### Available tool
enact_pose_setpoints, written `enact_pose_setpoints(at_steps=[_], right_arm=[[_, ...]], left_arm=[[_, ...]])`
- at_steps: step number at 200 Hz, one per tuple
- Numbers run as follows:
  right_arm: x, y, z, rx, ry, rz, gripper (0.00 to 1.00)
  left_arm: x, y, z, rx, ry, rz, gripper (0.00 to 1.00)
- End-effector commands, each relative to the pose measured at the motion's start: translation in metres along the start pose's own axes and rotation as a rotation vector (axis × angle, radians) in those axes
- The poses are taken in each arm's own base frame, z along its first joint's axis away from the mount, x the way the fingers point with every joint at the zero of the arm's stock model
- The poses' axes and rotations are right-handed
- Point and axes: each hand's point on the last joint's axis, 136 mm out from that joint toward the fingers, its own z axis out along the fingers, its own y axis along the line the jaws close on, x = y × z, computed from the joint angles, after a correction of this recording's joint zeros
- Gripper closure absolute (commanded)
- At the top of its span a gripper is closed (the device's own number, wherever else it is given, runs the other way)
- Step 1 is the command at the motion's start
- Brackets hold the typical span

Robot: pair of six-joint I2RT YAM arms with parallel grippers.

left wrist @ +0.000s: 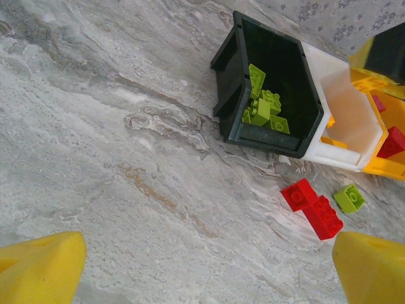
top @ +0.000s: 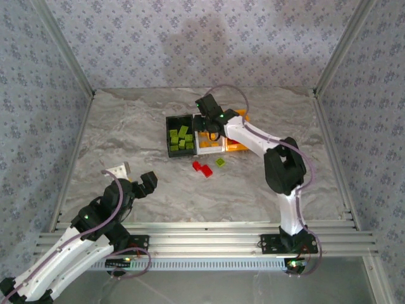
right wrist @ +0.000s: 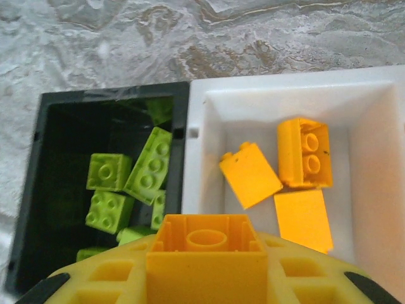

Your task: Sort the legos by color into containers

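From where I stand, the right gripper [top: 207,123] hangs over the row of bins at the middle of the marble-patterned table [top: 126,126]. Its fingers are closed on a yellow-orange brick [right wrist: 205,256]. Its wrist camera looks at the brick's hollow underside, pinched by two opposite walls, above the near edge where the black bin [right wrist: 38,190] meets the white bin [right wrist: 373,126]. Three loose yellow-orange bricks [right wrist: 304,152] lie in the white bin, and a heap of lime-green bricks [right wrist: 126,183] sits in the black one. The orange-yellow bin [left wrist: 380,168] touches the white bin's other side and has red pieces in it.

The left gripper [top: 134,177] hovers near its own base, well apart from the bins, fingers spread wide and holding nothing. On the bare table just in front of the bins lie two red bricks [left wrist: 313,206] touching each other, with one lime-green brick [left wrist: 349,197] beside them.

These pieces look light, hard and smooth-walled. They should not give under a squeeze, but a pinch on a corner could let one twist or pop out. I would take each squarely across two flat opposite walls. The red pair will need care, since a finger going down between them is likely to shove the neighbour.
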Motion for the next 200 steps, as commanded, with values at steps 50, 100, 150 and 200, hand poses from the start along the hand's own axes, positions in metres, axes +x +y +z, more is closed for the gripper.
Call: enact_pose_setpoints(at_steps=[50, 100, 150, 200], right_arm=[[0.010, 0.014, -0.039, -0.049, -0.018, -0.050, 0.38], [0.116, 0.045, -0.043, -0.119, 0.150, -0.209, 0.38], [0.153, 0.041, -0.007, -0.011, 0.238, -0.324, 0.46], [0.167, 0.022, 0.011, 0.071, 0.270, -0.358, 0.57]], left_arm=[[0.001, 0.003, 0.002, -0.010, 0.000, -0.014, 0.00], [0.003, 0.008, 0.004, -0.024, -0.007, -0.022, 0.00], [0.006, 0.011, 0.005, -0.029, 0.002, -0.032, 0.00], [0.006, 0.012, 0.005, -0.024, -0.004, -0.038, 0.00]])
